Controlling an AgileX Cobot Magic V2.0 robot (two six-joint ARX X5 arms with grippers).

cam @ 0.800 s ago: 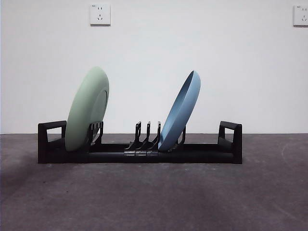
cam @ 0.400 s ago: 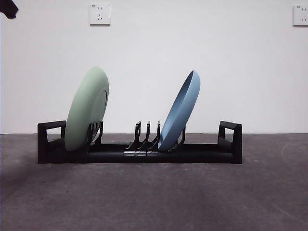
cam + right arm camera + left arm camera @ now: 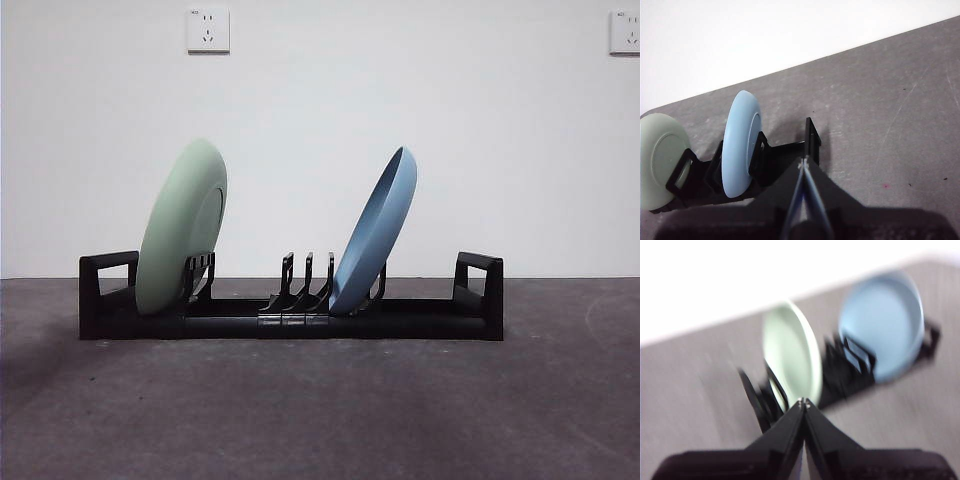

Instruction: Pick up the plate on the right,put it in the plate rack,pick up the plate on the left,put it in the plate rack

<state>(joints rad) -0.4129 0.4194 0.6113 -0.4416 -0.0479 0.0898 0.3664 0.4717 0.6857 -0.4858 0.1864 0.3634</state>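
Note:
The black plate rack (image 3: 290, 318) lies across the dark table. A pale green plate (image 3: 180, 228) stands tilted in its left end, and a light blue plate (image 3: 375, 232) leans among the prongs right of centre. In the blurred left wrist view my left gripper (image 3: 803, 402) is shut and empty, well back from the green plate (image 3: 792, 352) and the blue plate (image 3: 885, 322). My right gripper (image 3: 803, 163) is also shut and empty, held back from the rack's right end handle (image 3: 812, 136) with the blue plate (image 3: 740, 142) beside it. Neither arm shows in the front view.
A white wall with two sockets (image 3: 208, 29) rises behind the table. Three free prongs (image 3: 305, 280) stand between the plates. Dark table surface (image 3: 320, 410) stretches in front of the rack.
A black arm tip that showed at the top left corner half a second ago has left the front view. The plates and the rack have not moved.

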